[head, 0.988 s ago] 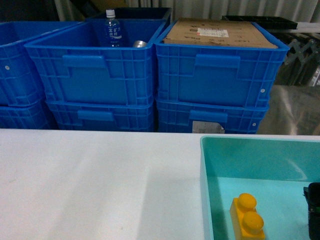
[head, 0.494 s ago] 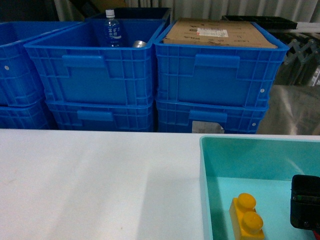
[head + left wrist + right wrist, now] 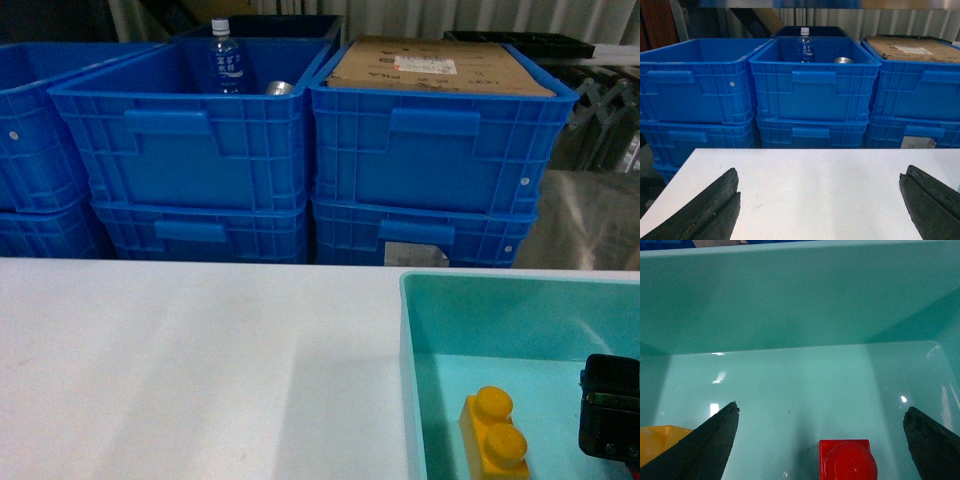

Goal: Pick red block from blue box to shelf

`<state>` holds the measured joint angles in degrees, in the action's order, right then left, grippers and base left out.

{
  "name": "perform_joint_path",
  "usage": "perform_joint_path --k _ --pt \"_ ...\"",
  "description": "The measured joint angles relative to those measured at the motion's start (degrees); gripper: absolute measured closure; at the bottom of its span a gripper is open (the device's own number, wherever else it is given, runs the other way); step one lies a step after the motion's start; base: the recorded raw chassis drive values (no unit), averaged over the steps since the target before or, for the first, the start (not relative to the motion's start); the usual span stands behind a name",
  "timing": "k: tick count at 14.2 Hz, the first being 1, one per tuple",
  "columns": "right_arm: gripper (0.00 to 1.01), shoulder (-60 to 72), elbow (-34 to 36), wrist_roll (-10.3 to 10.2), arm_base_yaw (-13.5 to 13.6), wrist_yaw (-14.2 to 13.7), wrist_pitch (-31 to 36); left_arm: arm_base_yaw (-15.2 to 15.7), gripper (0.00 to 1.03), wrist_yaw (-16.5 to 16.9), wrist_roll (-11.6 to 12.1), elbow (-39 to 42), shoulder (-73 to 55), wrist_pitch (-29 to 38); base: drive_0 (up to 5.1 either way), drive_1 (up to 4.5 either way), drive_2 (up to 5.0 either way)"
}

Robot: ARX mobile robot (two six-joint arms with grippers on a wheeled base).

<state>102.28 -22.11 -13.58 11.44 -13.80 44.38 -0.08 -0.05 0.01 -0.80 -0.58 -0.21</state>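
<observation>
The box (image 3: 790, 315) is pale turquoise, plain and glossy, with small white glints on its floor. In it sits a bright red block (image 3: 847, 461) and a yellow-orange brick (image 3: 494, 435). The table (image 3: 190, 370) is plain white. Behind stand deep blue ribbed crates (image 3: 185, 140); one holds a bottle (image 3: 224, 58) with a white cap and blue label, another a brown cardboard sheet (image 3: 435, 66) (white label on top). Both grippers' fingers (image 3: 705, 210) are matte black.

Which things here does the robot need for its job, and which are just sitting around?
For the job: red block, blue box, right gripper open over the block.

Just sitting around: yellow brick, dark blue crates, water bottle, cardboard box, white table, idle left gripper.
</observation>
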Motion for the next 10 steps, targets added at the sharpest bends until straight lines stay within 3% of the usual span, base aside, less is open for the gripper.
perform_joint_path --k 10 --pt "0.03 8.4 -1.7 -0.3 -0.9 -3.6 4.1 0.0 0.05 0.0 0.0 0.0 0.0 0.0 0.0 0.00 0.0"
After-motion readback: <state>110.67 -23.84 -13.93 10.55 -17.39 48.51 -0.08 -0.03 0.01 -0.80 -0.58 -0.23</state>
